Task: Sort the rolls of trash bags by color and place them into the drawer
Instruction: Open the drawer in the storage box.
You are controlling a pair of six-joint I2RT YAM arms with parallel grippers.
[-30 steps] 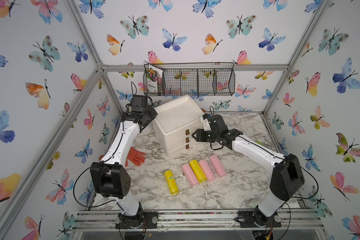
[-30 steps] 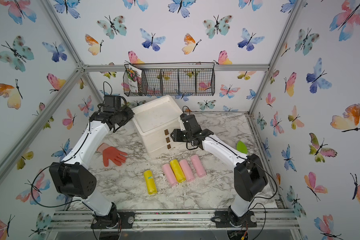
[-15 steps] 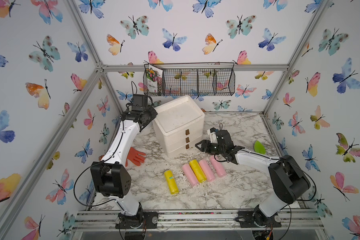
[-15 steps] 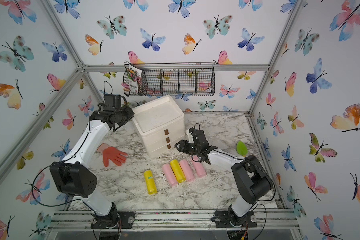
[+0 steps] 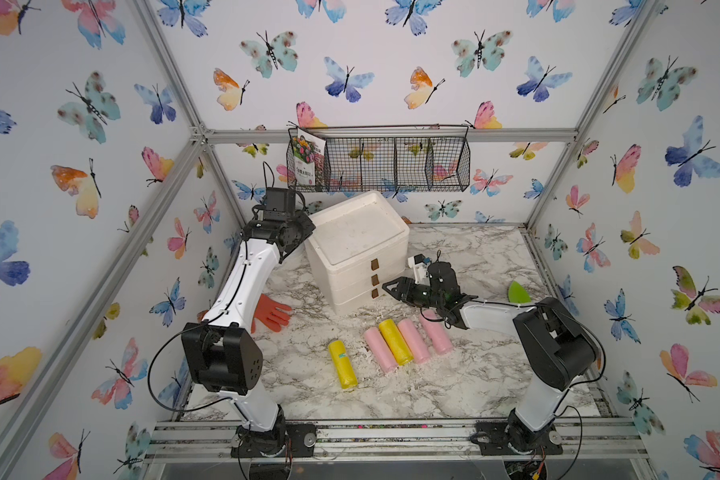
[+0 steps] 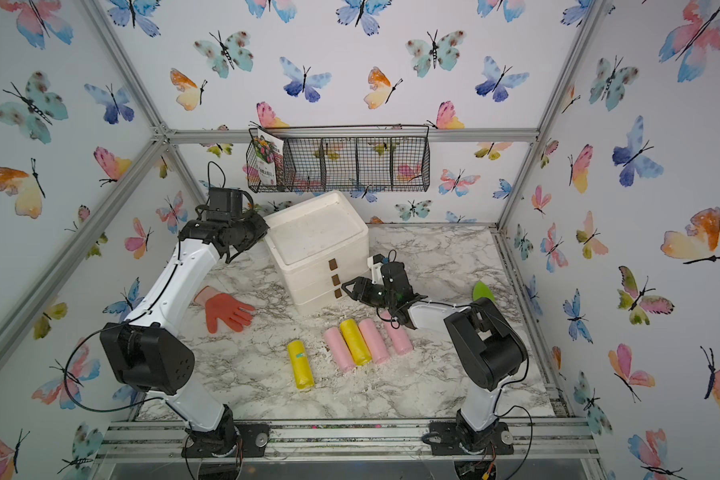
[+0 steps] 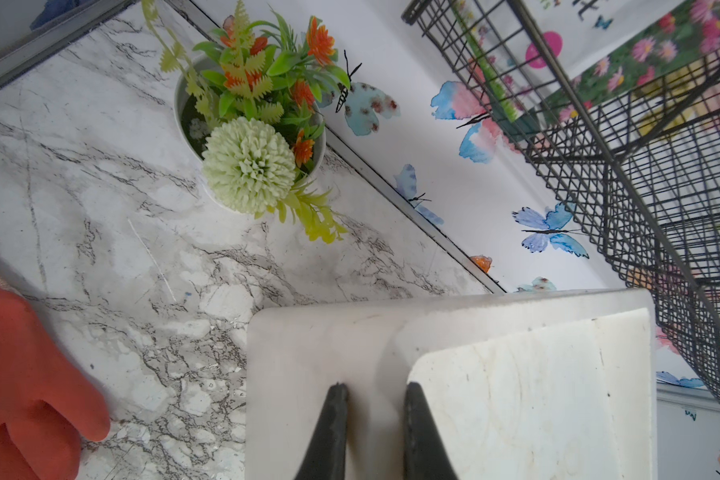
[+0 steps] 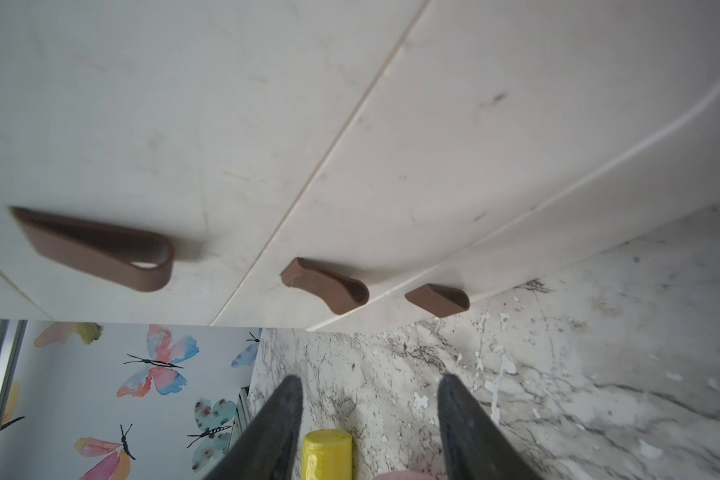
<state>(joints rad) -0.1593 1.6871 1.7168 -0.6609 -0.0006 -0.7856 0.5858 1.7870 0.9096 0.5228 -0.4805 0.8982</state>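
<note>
I count five rolls lying flat on the marble desk, well in front of the white drawer unit, whose three drawers look closed. One yellow roll with a small teal label lies alone. Beside it a tight row lies side by side: pink roll, yellow roll, pink roll, pink roll. I can't find any green rolls.

Marble table carries drawer unit, five rolls, orange glove, potted plant

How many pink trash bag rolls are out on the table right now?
3: two pink rolls flank a yellow roll, the third lies beside the right arm. Others may be hidden.
</note>
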